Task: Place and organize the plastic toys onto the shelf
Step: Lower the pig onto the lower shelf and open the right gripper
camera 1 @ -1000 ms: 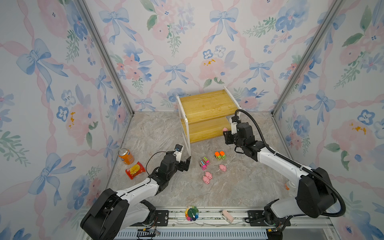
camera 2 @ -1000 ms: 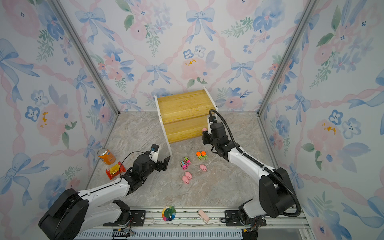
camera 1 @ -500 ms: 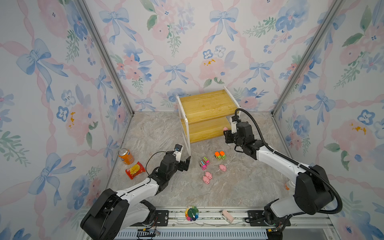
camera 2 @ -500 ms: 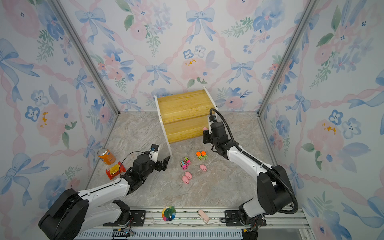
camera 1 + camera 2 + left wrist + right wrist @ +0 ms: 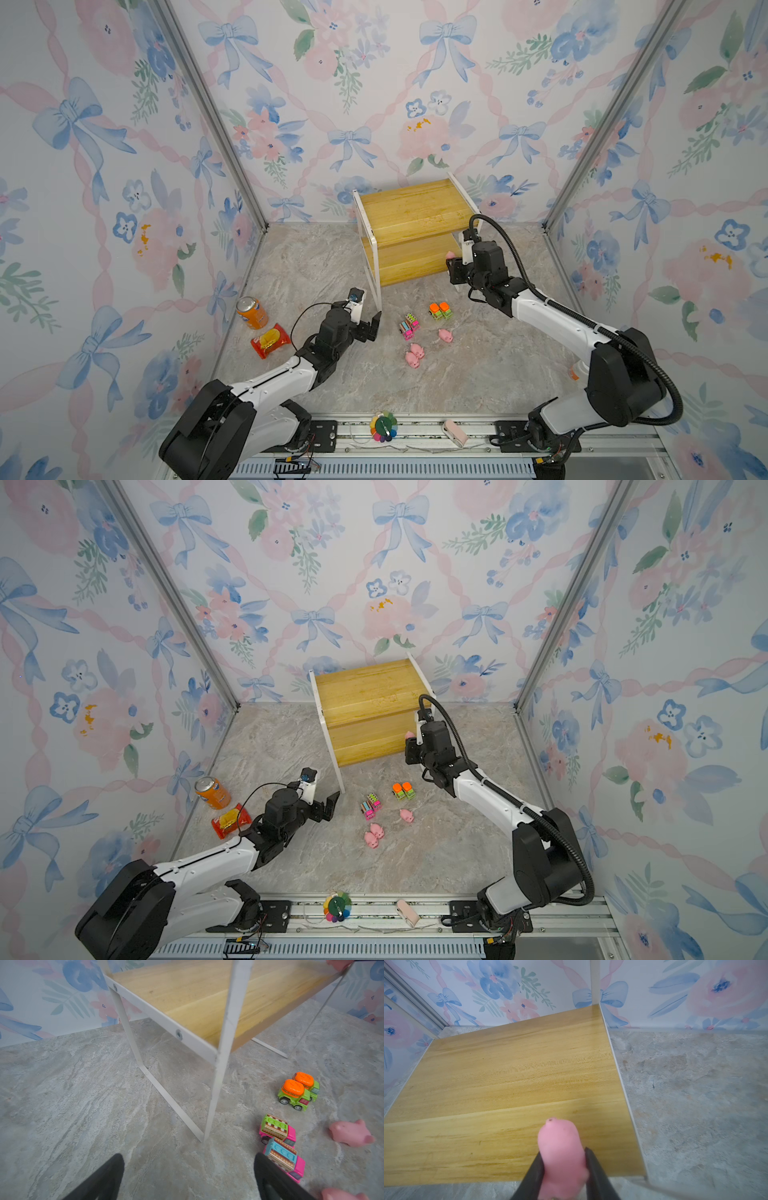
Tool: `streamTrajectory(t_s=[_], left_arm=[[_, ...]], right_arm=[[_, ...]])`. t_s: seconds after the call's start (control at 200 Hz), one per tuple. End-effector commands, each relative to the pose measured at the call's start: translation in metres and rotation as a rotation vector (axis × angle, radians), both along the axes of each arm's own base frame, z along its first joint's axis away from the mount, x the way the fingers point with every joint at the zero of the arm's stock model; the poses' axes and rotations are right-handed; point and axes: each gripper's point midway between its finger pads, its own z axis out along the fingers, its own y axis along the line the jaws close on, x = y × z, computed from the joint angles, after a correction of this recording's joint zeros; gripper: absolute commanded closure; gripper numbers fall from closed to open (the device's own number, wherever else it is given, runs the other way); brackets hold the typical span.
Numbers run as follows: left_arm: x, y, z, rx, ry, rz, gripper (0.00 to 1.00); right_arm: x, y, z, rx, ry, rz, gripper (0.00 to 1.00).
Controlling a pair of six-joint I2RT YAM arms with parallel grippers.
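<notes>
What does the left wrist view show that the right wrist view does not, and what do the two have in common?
Only the left wrist view: the open left gripper, two green trucks, two pink trucks and two loose pigs on the floor. Only the right wrist view: both fingers of the right gripper shut on a held pig above the shelf. Both: the held pig, the shelf's wooden boards and white frame, the grey floor, the flowered wallpaper.
</notes>
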Motion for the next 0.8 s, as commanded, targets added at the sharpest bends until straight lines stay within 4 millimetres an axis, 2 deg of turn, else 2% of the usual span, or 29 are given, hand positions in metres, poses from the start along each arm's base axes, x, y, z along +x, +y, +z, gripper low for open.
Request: streamTrajectory(t_s=[0.0,0.225,0.56,0.795], left_arm=[[0.000,0.002,0.000,0.001,0.005,-0.001,0.02],[0.000,0.002,0.000,0.001,0.006,0.000,0.02],[0.000,0.002,0.000,0.000,0.005,0.000,0.02],[0.001,0.002,0.000,0.001,0.007,0.002,0.02]], right_arm=[[0.015,-0.006,0.012,0.022,-0.030,-0.031,0.68],[0.020,-0.004,0.003,0.020,-0.013,-0.034,0.64],[0.016,0.003,-0.008,-0.007,0.000,-0.023,0.62],[0.012,0.001,-0.007,-0.021,-0.004,-0.026,0.52]])
